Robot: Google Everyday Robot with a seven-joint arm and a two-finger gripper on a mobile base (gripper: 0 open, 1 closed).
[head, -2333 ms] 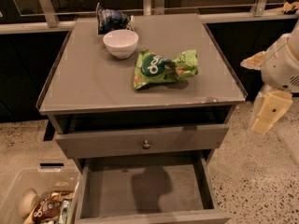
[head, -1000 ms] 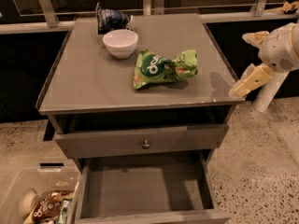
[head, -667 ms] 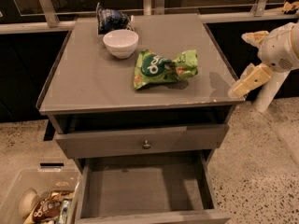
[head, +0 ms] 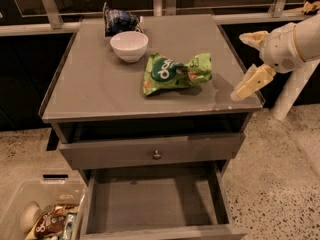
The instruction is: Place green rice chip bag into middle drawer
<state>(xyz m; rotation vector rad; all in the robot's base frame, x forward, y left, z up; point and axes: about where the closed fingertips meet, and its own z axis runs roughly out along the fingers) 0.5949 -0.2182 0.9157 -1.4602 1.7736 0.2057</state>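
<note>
Because the gripper [head: 245,64] hangs at the table's edge, at 3 o'clock from the green bag [head: 175,74] and apart from it, your first danger is the approach. Its two fingers stand wide apart and hold nothing. The lower finger is above the table's corner, so if you come in low from that side, I think it can hit the edge.

The green bag lies flat near the middle of the table top, with one twisted end pointing to 3 o'clock. It looks glossy and puffy, so a side approach may only push it. It would then slide toward 9 o'clock, or toward the bowl [head: 129,45] at 11 o'clock from it. The blue bag [head: 117,20] stands behind that bowl, at 12 o'clock. If you pinch only the twisted end, the bag may hang, swing and slip out.

The open drawer [head: 155,204] is at 6 o'clock, low under the table top, and nothing lies in it. The closed front [head: 125,151] with its knob [head: 157,154] sits above it. If you release too early, the bag can catch on that front. It could also fall on the floor, or into the plastic box [head: 30,194] at 8 o'clock from the drawer.
</note>
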